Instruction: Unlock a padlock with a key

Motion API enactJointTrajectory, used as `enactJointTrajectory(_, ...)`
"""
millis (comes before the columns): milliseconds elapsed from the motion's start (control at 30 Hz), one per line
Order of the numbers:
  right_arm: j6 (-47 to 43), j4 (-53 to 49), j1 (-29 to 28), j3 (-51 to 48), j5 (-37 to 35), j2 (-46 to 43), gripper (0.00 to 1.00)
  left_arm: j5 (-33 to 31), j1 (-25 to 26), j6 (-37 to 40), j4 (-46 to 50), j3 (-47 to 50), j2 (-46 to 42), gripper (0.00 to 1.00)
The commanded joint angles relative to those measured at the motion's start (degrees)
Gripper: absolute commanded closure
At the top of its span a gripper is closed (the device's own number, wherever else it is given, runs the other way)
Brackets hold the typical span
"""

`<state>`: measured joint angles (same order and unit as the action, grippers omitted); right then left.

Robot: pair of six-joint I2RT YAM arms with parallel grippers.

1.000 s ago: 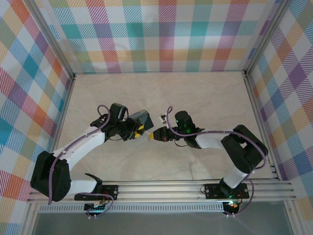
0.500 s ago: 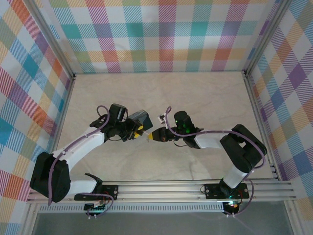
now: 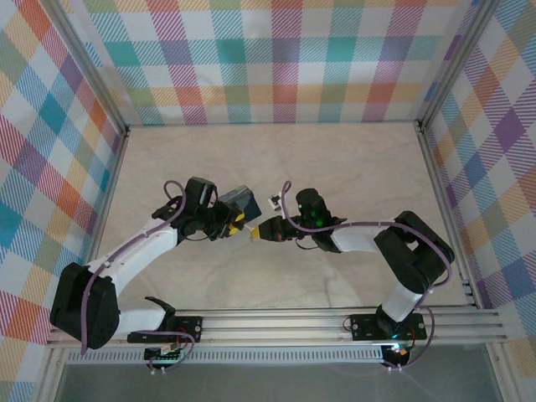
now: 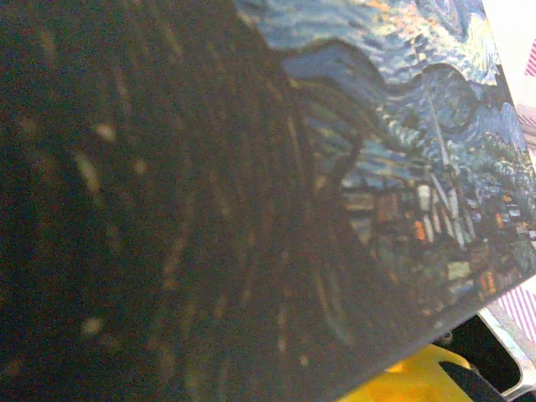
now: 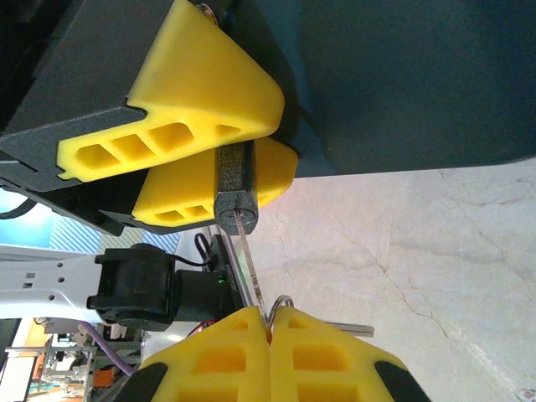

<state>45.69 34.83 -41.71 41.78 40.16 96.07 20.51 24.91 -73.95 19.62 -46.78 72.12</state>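
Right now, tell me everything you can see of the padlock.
The padlock is a small dark-grey block, matte-looking, tilted, clamped in the left end effector. It sits between the yellow fingers; the key meets its end. Locked or not: cannot tell.

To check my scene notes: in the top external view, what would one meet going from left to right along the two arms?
left arm's black joint → padlock → right gripper → right arm's black joint
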Motion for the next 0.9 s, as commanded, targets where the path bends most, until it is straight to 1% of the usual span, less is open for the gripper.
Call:
enactJointTrajectory(0, 0.12, 2.60, -0.39, 2.34, 1.53, 0.82, 1.00, 1.00, -0.70, 0.73, -3.13, 0.07, -2.34, 0.90)
enactJointTrajectory(167, 2.85, 5.49, -0.28, 3.08, 2.53, 1.31, 1.00, 1.68, -0.12, 4.73, -2.04, -1.59, -1.77, 0.91)
enactJointTrajectory(300, 6.25, 9.68, -0.14, 3.20, 3.53, 1.36, 1.00, -1.23, 0.32, 9.85, 2.61, -3.19, -2.56, 0.91)
enactJointTrajectory(500, 8.01, 9.82, -0.70, 5.63, 4.55, 2.75, 1.00, -0.22, 0.32, 7.66, -1.25, 0.01, -2.30, 0.92)
enactJointTrajectory(667, 8.82, 8.93, -1.70, 7.35, 3.83, 3.68, 1.00, -0.35, 0.32, 5.58, -3.20, 1.08, -2.32, 0.93)
enactJointTrajectory(733, 10.94, 10.91, -1.63, 6.75, 2.84, 4.03, 1.00, -1.05, 0.32, 5.62, -3.19, 1.33, -2.96, 0.93)
enactJointTrajectory(800, 13.51, 13.39, -1.53, 6.31, 2.51, 4.77, 1.00, -1.54, 0.32, 6.28, -6.25, 1.61, -3.62, 0.93)
enactJointTrajectory(867, 16.57, 17.64, -1.52, 5.60, 2.74, 5.75, 1.00, -1.41, 0.32, 9.83, -5.61, 0.37, -3.25, 0.93)
